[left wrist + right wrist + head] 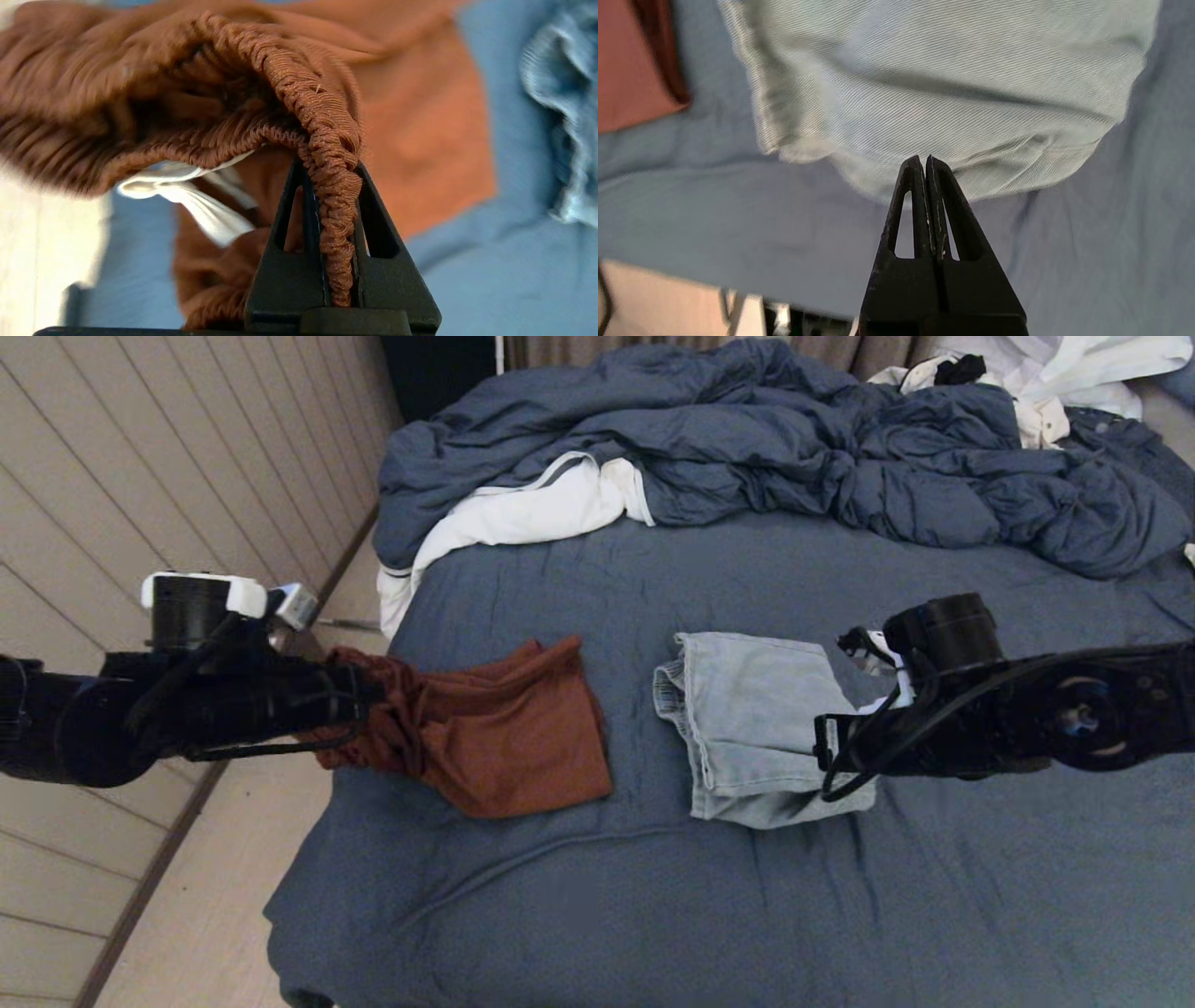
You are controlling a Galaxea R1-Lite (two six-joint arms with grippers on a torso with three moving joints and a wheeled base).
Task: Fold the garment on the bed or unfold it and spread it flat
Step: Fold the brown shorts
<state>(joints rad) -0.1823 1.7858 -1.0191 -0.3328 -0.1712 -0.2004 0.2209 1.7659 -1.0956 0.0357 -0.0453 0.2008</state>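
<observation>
Rust-brown shorts (495, 733) on the near-left part of the bed (653, 896), waistband end bunched and lifted off the sheet at the bed's left edge. Left tool (334, 186) pinching the elastic waistband (322, 140), fingers pressed onto the ribbed band with a white drawstring (196, 196) hanging just beside. Leg end lying flat on the slate-blue sheet, toward the middle of the bed.

Pale blue denim shorts (756, 728) folded to the right of the brown pair, apart from it, resting flat. Right tool (928, 161) pressed together and holding nothing, poised just over the near edge of the denim, not gripping it.

Step in hand, as judged: handling of the brown shorts by the waistband, either to fold over onto the legs or to draw out flat. Next move likely calling for a carry of the pinched band across the cloth, kept low so the fabric does not slide off the bed's edge; a second hold from the right tool probably useful.

No containers in view. Rumpled blue duvet (794, 457) and white linens (523, 513) heaped at the far end.
</observation>
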